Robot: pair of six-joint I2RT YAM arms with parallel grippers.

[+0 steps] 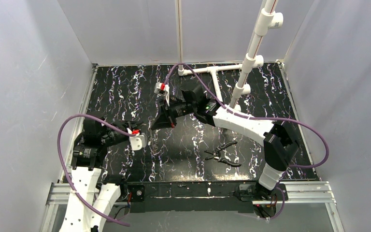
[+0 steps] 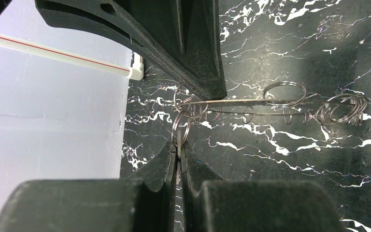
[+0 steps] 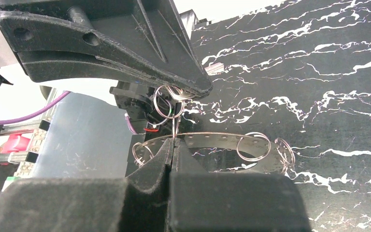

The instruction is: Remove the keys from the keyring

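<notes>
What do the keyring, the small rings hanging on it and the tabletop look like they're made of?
keyring: thin grey metal band, probably steel, dull sheen, with a row of punched holes.
small split rings: coiled steel-looking wire, bright polished glints.
tabletop: black, white-veined marble look, smooth; real stone or printed sheet, cannot tell.

Thin silvery perforated keyring (image 3: pixel 222 139), suspended roughly level
</notes>
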